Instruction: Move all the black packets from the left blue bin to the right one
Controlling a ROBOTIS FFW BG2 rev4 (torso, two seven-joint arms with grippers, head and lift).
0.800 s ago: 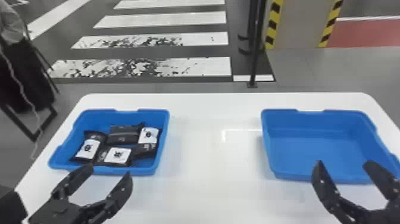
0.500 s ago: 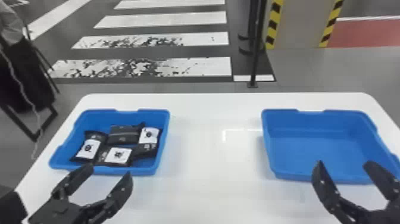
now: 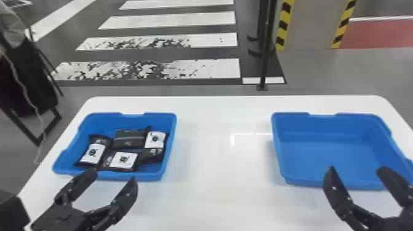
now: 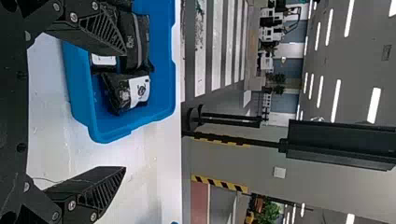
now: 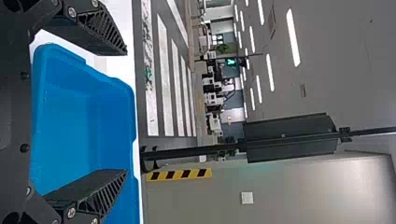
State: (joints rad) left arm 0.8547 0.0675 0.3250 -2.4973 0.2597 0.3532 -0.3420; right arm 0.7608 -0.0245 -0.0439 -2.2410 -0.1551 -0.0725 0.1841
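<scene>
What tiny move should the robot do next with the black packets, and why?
I think the left pincer should ease forward over the front middle packet. Its fingers are open with nothing between them, they sit by the left bin's front edge, and the packets are still waiting inside that bin.

Black packets (image 3: 128, 138) inside the left blue bin (image 3: 107, 175), right blue bin (image 3: 333, 182) empty, both on white table (image 3: 221, 196).

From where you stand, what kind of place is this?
Maybe a pretend street indoors: there's a striped crosswalk, yellow-black striped edging and long ceiling lights.
</scene>
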